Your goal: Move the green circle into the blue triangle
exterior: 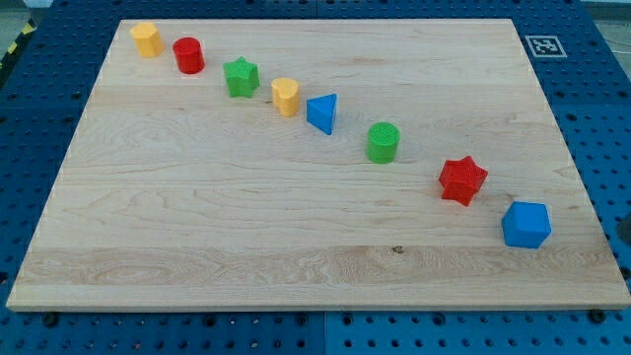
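The green circle (384,142) stands on the wooden board (246,227), a little right of centre. The blue triangle (322,113) stands apart from it, a short gap up and to the view's left. Both are part of a diagonal row of blocks that runs from the top left to the lower right. My tip does not clearly show. A dark sliver (625,229) at the view's right edge, off the board, is all that could be the rod.
Along the same diagonal stand a yellow block (146,39), a red cylinder (188,55), a green star (241,77) and a yellow heart (286,97) next to the triangle. A red star (462,179) and a blue block (525,225) stand lower right of the circle.
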Robot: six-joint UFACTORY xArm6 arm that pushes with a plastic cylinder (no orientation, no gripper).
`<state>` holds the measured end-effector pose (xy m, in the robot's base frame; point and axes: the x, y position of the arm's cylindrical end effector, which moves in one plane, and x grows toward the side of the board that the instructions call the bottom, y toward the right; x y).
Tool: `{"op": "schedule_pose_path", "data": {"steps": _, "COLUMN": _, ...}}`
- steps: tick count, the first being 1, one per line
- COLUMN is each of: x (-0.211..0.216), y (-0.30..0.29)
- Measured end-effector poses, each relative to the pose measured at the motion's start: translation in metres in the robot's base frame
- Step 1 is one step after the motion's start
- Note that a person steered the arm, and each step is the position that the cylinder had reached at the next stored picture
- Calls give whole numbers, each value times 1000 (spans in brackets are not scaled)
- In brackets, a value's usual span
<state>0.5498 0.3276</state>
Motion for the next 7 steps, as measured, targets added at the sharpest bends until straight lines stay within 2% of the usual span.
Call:
{"op": "schedule_pose_path", "data": {"steps": 1, "x": -51, "y": 1}}
{"op": "schedule_pose_path", "data": {"steps": 2, "x": -94, "y": -28}}
{"op": "schedule_pose_path", "data": {"steps": 3, "x": -118, "y": -79}}
{"op": "schedule_pose_path", "data": {"steps": 5, "x": -125, "y": -157}}
{"op": "schedule_pose_path", "data": {"steps": 7, "x": -125, "y": -185}}
